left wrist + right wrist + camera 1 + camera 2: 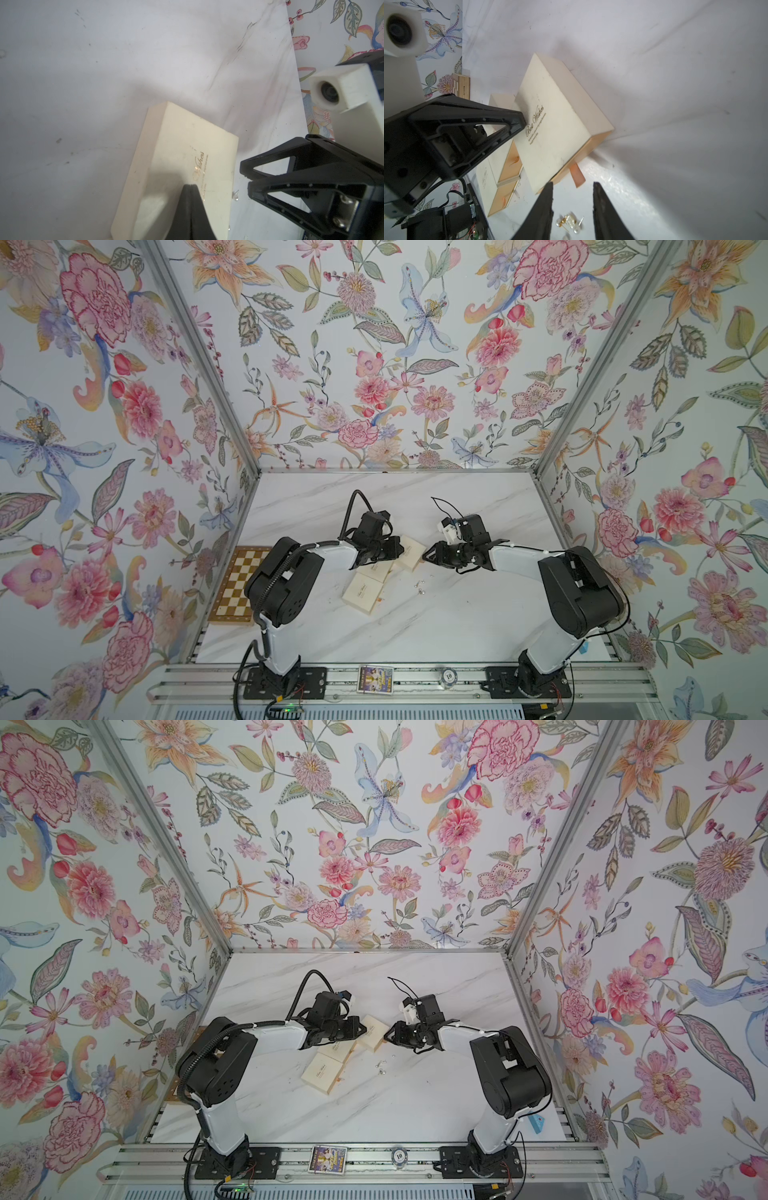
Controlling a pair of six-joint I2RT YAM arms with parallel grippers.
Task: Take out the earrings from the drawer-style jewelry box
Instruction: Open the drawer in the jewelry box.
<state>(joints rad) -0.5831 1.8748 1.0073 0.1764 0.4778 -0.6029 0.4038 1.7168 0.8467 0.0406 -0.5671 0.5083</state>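
Roughly mid-surface, the left gripper holds its black jaws clenched together with nothing between them. Their tips press down on the lid of a cream cardboard drawer-style jewelry box printed with gold script. This box lies flat on the white marble-patterned surface. Its tan drawer shows at the open end of the sleeve, and an orange ribbon pull tab rests on the surface just beyond it.

The right gripper sits low at that drawer end, facing the left gripper. Its jaws are parted and released, grasping nothing, and the ribbon tab lies just ahead of the gap. One fingertip is very near the drawer's corner; whether it touches cannot be told.

The earrings, several tiny pearl-like beads on thin gold and silver posts, lie loose on the surface outside the box. They are beneath the right gripper and near the drawer end. In a top view the earrings appear as small glinting specks. The left wrist view shows a single stud just beside the box's edge.

Two more cream boxes lie next to the first, toward the left arm: a middle box partly hidden by the gripper, and a nearer box. A brown-and-white wooden chessboard rests at the surface's left edge.
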